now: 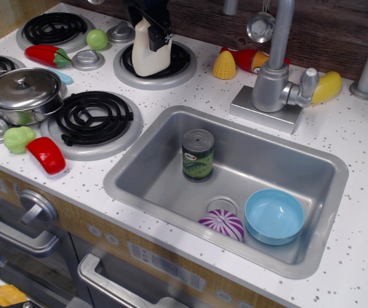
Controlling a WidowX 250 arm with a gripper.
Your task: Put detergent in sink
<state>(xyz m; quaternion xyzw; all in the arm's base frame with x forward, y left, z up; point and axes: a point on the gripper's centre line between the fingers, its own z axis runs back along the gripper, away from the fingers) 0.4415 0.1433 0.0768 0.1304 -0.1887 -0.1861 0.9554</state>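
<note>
The detergent [147, 56], a cream-white jug-shaped bottle, stands on the back right burner [155, 64] at the top of the view. My black gripper [153, 29] comes down from the top edge and is closed around the bottle's top, with one finger [161, 37] over its right shoulder. The cap is hidden by the gripper. The silver sink [171, 154] lies to the lower right of the bottle, set in the white speckled counter.
In the sink stand a green-labelled tin can [198, 154], a light blue bowl [274, 216] and a purple-white ball [222, 224]. The faucet [270, 80] rises behind the sink. A lidded pot [24, 94], burners and toy vegetables fill the stove at the left.
</note>
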